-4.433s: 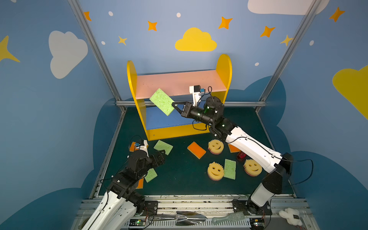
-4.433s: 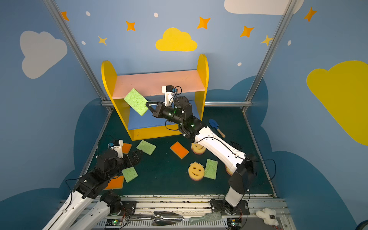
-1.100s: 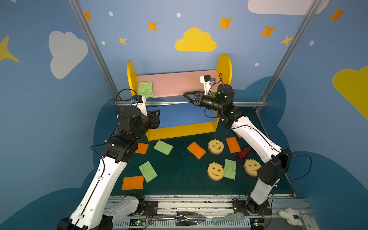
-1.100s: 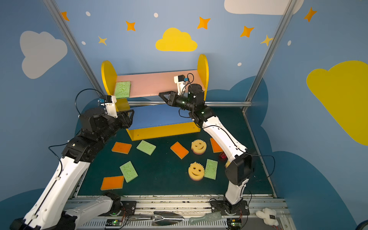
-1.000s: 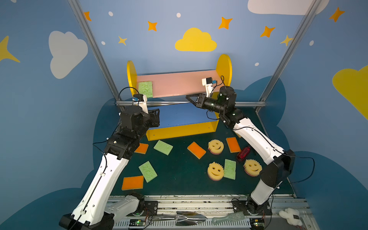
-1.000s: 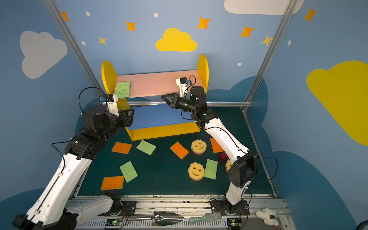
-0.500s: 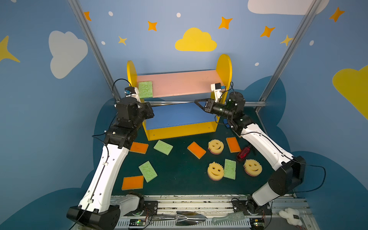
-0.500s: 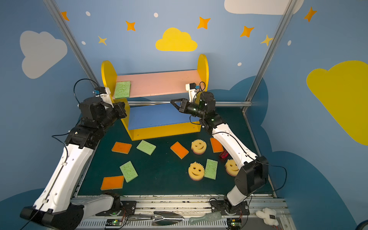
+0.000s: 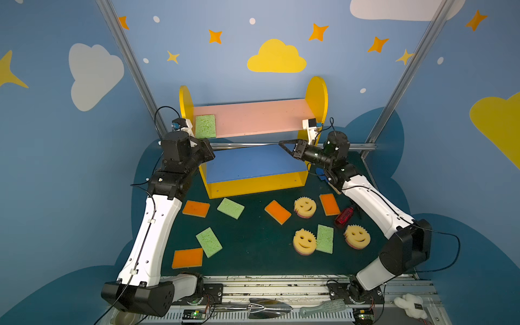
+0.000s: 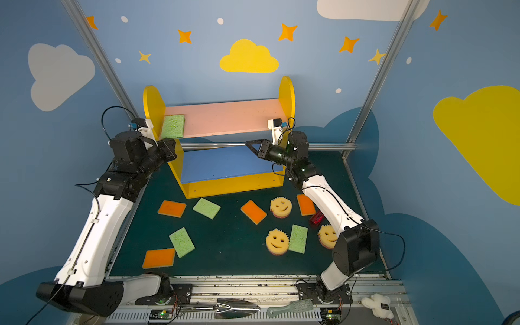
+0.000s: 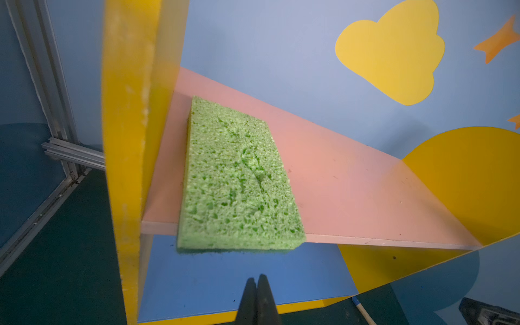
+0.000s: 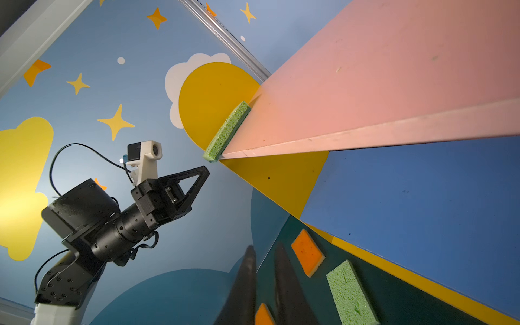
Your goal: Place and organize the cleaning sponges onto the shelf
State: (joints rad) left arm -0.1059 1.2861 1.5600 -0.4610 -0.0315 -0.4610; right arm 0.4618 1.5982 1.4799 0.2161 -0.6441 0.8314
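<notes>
one light-green sponge lies flat at the left end of the shelf's pink upper board, just beside the yellow side panel, probably set there so a row can be built rightward from that corner. in the left wrist view its near edge hangs a little past the board's front lip, so it looks placed but not squared up. the left jaws are pressed tight together with nothing in them, hovering just in front of and below that overhanging edge. closed tips like that would suit a nudge to push the sponge back, though that is only my reading. the right jaws are parted by a narrow gap and empty. they point leftward in front of the shelf's right end, above the blue lower board and well apart from the sponge, likely held there to leave the left arm room. ten more lie scattered on the worktop: three green rectangles, four orange-topped rectangles and three smiley rounds, so the task looks barely begun.
</notes>
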